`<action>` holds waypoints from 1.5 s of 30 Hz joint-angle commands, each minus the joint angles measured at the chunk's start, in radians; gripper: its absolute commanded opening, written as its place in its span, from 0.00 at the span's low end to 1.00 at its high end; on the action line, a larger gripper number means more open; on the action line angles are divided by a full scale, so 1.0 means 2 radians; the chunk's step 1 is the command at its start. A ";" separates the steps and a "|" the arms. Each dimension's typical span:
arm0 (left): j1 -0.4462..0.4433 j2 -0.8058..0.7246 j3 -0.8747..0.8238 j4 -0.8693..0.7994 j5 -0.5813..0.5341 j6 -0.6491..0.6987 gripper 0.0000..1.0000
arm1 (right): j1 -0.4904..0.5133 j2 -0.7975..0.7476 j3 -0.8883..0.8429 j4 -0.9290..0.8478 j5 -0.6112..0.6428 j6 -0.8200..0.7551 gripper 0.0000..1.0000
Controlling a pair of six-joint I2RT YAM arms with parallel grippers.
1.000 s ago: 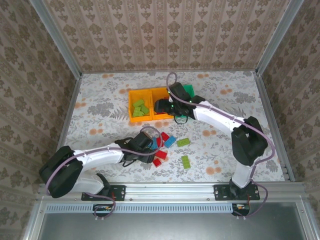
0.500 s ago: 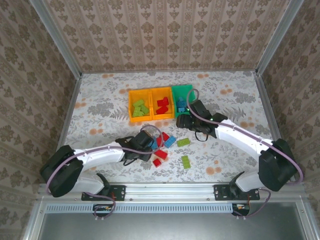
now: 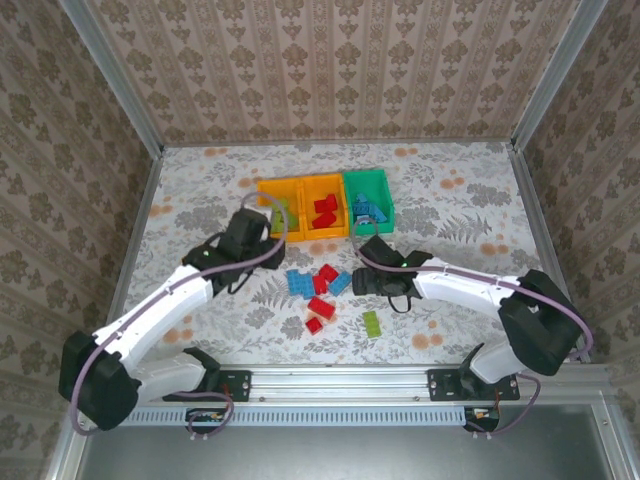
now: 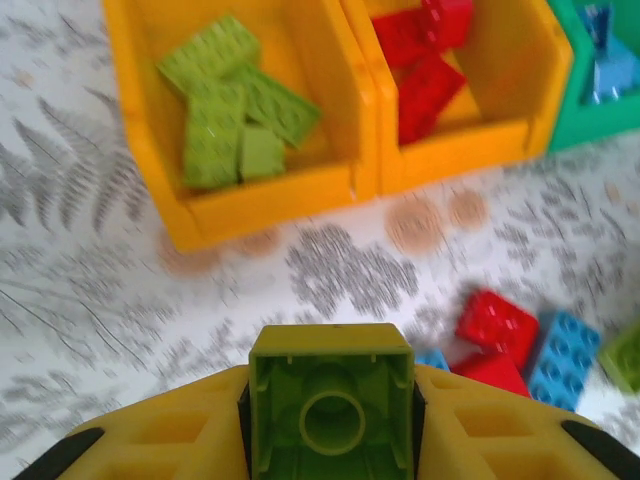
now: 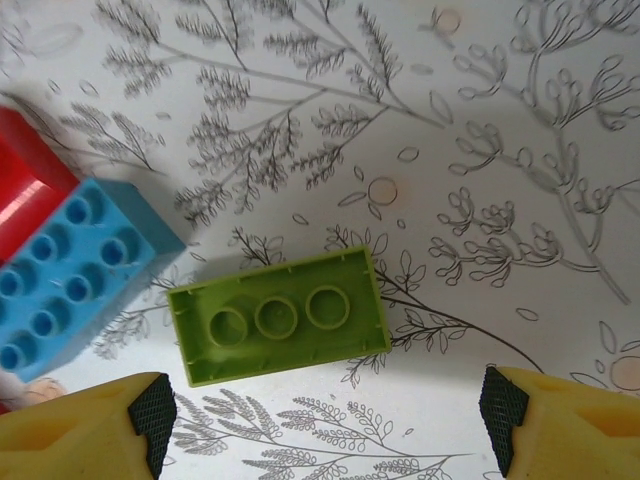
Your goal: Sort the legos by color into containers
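White floral table (image 3: pixel 470 190), beige walls (image 3: pixel 340 70); L tool (image 4: pixel 330 445) grips green lego (image 4: pixel 330 395), R tool (image 5: pixel 325 408) open.

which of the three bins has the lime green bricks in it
The leftmost orange-yellow bin: lime green bricks lie inside it. The middle orange-yellow bin holds red bricks, and the green bin on the right holds light blue bricks.
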 commanded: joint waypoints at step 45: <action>0.096 0.103 0.068 0.083 0.071 0.001 1.00 | 0.014 0.065 0.096 -0.008 -0.022 -0.112 0.56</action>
